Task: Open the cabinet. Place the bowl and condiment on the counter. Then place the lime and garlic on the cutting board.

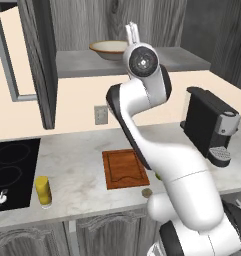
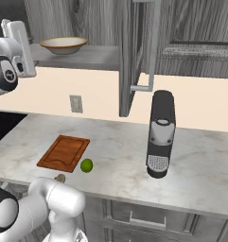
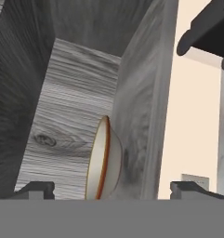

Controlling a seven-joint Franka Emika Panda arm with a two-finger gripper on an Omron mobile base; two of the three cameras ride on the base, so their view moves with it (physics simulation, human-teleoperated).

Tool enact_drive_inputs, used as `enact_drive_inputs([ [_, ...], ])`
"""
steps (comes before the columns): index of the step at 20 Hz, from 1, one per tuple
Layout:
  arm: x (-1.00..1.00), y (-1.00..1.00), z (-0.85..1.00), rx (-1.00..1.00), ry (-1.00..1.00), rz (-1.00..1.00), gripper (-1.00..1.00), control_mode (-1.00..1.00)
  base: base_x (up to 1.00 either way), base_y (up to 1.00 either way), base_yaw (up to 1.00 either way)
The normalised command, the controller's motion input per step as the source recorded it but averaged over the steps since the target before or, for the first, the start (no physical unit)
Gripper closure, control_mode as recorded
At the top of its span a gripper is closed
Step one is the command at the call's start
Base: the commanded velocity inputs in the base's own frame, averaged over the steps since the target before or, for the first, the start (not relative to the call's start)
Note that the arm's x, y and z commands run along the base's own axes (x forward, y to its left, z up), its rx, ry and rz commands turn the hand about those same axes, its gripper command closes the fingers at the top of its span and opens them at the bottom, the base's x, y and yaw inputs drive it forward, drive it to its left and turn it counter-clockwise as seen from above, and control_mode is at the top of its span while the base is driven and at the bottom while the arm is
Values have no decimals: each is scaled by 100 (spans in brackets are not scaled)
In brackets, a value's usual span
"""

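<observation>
The cabinet [image 1: 38, 60] stands with its doors swung open. On its shelf rests the cream bowl [image 1: 110, 49] with a brown rim. My gripper [image 1: 133, 32] is raised to shelf height just in front of the bowl, open and holding nothing. In the hand view the bowl [image 3: 103, 160] appears edge-on, ahead and between the wide-apart fingertips [image 3: 35, 188]. The yellow condiment [image 1: 42, 190] stands on the counter [image 1: 77, 172] near its front edge. Beside the cutting board [image 2: 64, 152] lie the lime [image 2: 86, 165] and the garlic [image 2: 60, 178], both on the counter.
A black coffee machine [image 2: 160, 134] stands on the counter to the right of the board. The black cooktop [image 1: 12, 170] is at the left, next to the condiment. The open right cabinet door [image 2: 134, 56] juts out above the counter. A wall socket [image 1: 100, 114] is behind the board.
</observation>
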Motion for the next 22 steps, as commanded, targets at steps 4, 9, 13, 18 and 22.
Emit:
enact_drive_inputs([
  [4, 25, 10, 0, 0, 6, 0, -100, -100, 0, 0, 0],
  [9, 16, 13, 0, 0, 2, 0, -100, -100, 0, 0, 0],
  [13, 21, 11, 0, 0, 1, 0, -100, -100, 0, 0, 0],
  [18, 21, 0, 0, 0, 1, 0, -100, -100, 0, 0, 0],
  [22, 20, 0, 0, 0, 2, 0, -100, -100, 0, 0, 0],
])
